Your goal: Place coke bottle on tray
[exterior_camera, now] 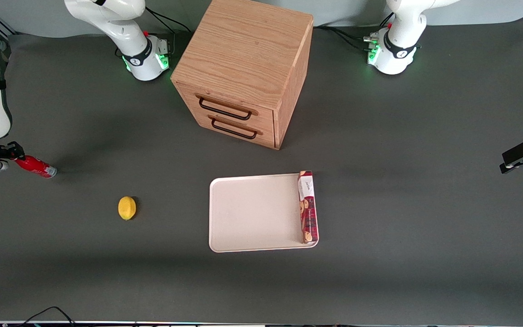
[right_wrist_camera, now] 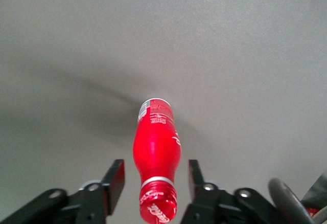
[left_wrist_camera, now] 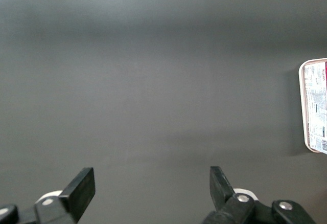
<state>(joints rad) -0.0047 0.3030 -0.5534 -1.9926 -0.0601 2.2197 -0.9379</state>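
Observation:
The coke bottle (exterior_camera: 36, 166) is small, slim and red. It is in the air above the dark table at the working arm's end, silvery base pointing toward the tray. My right gripper (exterior_camera: 12, 154) is at its cap end. In the right wrist view the gripper (right_wrist_camera: 156, 172) is open and its fingers (right_wrist_camera: 116, 180) stand on either side of the bottle's (right_wrist_camera: 156, 142) neck, with a gap on each side. The cream-white tray (exterior_camera: 252, 213) lies flat at the table's middle, well away from the bottle.
A long red biscuit box (exterior_camera: 308, 206) lies in the tray along its edge toward the parked arm. A yellow lemon (exterior_camera: 127, 208) sits on the table between the bottle and the tray. A wooden drawer cabinet (exterior_camera: 243, 72) stands farther from the camera than the tray.

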